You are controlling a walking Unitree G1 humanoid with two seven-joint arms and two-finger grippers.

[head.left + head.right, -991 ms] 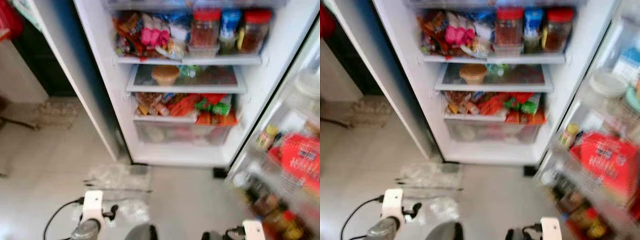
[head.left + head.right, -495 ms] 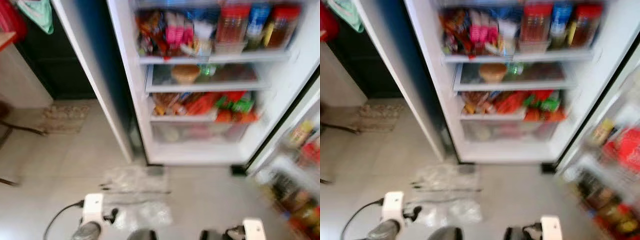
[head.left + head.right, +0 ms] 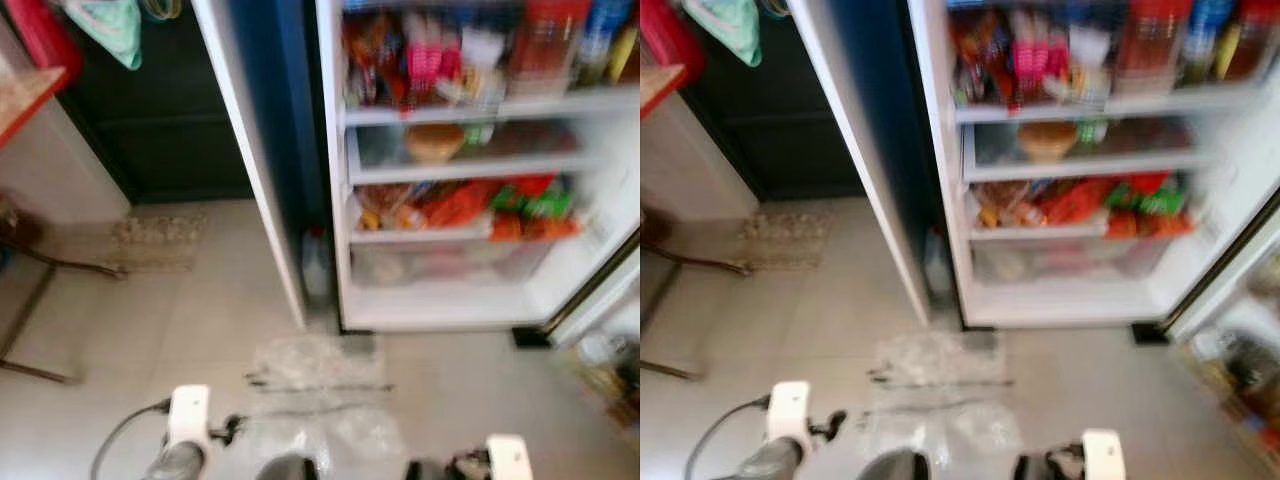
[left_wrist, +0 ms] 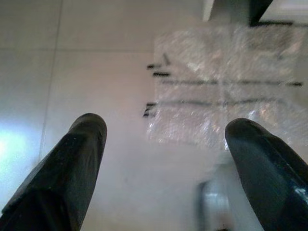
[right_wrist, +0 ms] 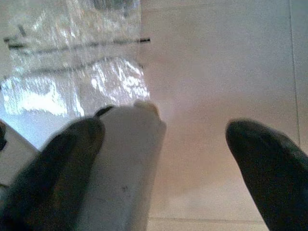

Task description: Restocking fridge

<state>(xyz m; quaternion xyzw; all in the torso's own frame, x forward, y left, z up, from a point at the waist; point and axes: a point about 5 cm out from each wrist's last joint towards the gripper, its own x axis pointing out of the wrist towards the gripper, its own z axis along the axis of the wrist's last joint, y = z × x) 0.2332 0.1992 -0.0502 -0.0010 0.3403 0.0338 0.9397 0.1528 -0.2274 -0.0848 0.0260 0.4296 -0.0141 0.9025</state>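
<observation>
Both pairs of jaws stand wide apart and hold nothing: the left gripper (image 4: 163,144) and the right gripper (image 5: 166,144) each hang low, pointing down at the pale tiled floor (image 3: 150,310), black fingers (image 4: 72,159) well separated.

With nothing in either gripper, the restocking has no item in hand. The tall white open fridge (image 3: 480,300) stands ahead and to the right, its shelves already crowded: pink and red packets (image 3: 425,65) on the upper shelf, a round tan tub (image 3: 433,143) on the glass shelf below, orange and green packets (image 3: 480,205) above the clear bottom drawer (image 3: 450,262). Its door shelf of bottles (image 3: 610,370) juts in at the far right.

On the floor just before the fridge lies a crinkled clear plastic sheet with black lines (image 3: 315,365), right in the walking path. A step onto it could slip or drag it underfoot. A small clear bottle (image 3: 316,262) stands by the fridge's left wall and could be kicked over. The picture is blurred, so aiming a reach now would likely be unreliable, and the packed shelves leave little room, so a pushed-in item could knock packets out.
</observation>
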